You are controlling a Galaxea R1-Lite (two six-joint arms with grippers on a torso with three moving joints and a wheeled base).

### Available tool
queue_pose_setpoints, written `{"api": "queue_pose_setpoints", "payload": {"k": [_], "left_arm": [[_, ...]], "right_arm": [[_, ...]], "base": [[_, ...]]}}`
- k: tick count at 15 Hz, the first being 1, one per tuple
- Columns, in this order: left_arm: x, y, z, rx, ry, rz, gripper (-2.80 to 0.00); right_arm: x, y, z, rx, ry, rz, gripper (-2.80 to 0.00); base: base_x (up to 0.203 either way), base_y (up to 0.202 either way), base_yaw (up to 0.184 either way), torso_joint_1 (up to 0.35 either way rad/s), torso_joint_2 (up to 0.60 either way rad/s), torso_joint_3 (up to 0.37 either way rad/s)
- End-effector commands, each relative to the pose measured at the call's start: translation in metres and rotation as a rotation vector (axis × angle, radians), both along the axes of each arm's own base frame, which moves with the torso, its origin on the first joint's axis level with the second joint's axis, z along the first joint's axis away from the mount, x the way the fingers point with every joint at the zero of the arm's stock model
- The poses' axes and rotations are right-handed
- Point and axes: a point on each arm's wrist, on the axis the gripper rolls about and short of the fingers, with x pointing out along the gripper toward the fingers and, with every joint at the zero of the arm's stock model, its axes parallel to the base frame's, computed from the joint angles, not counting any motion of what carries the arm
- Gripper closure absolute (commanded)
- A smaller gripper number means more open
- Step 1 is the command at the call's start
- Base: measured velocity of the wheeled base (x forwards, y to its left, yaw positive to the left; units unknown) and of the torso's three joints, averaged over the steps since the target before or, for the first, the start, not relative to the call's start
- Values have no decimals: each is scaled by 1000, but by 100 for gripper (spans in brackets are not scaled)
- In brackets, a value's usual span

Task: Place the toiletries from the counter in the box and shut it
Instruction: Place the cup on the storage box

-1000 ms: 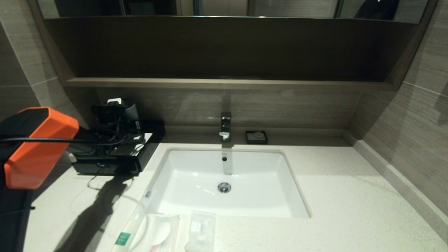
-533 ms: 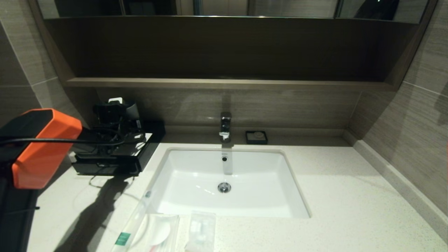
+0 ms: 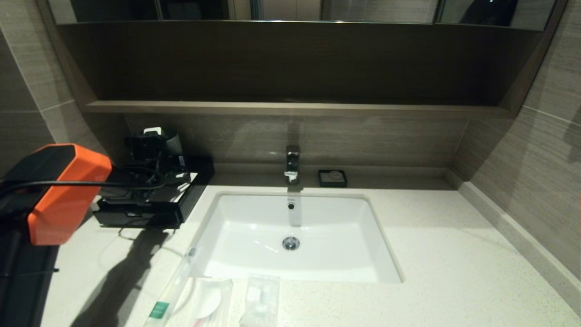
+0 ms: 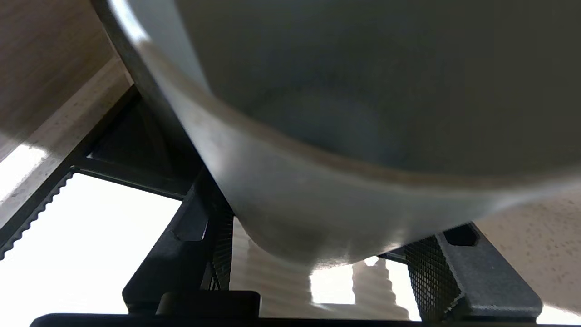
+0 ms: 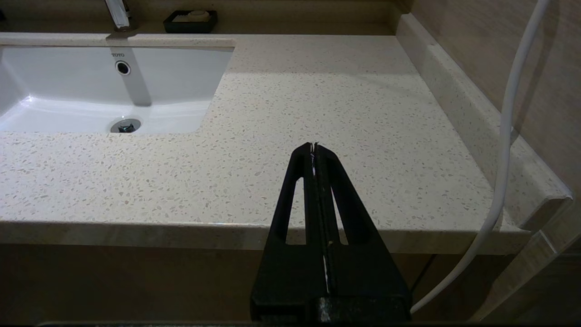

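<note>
Nearest, at the front edge of the counter point(image 3: 431, 254), lie the three toiletries, none yet picked up: the long thin packet with a green label point(image 3: 170, 295), touching it a flat packet with a round white pad point(image 3: 204, 299), and just beside that a second small packet point(image 3: 261, 302). The right claw point(image 5: 314, 150) hangs by the counter's front edge on the right, fingers pressed together, holding nothing. Beyond the packets is the sink point(image 3: 290, 227), and to its left the box point(image 3: 145, 213), its drawer seemingly not drawn out. Over the white top of the box the left claw point(image 3: 143, 147) is closed around the grey cup point(image 4: 363, 113), one finger on each side of the cup's wall. Whether the cup's base is clear of the top panel cannot be told.

The step in hand looks to be adjusting the cup on the box. To do it well:
- keep the grip firm but not crushing, since a thin plastic wall may flex
- lift straight up before moving sideways
- set the cup down upright on the box, away from the drawer front

Farthest back stand the tap point(image 3: 292, 163) and a small black dish point(image 3: 332, 178)
</note>
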Motion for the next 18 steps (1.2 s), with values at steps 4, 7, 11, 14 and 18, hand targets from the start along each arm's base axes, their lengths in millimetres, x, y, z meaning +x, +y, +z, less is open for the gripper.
{"api": "queue_pose_setpoints", "payload": {"k": [4,7,11,14,18], "left_arm": [[5,0,0,0,-4,1,0],[5,0,-2,0,-1,1,0],[8,1,-1,1,-8,1,0],[11,1,-3,2,-10,2,0],[12,0,-4,2,-11,1,0]], "right_arm": [[0,0,0,0,0,0,0],[0,0,0,-1,0,0,0],[0,0,0,0,0,0,0],[0,0,0,0,0,0,0],[0,0,0,0,0,0,0]], "base": [[0,0,0,0,0,0],[0,0,0,0,0,0],[0,0,0,0,0,0],[0,0,0,0,0,0],[0,0,0,0,0,0]]}}
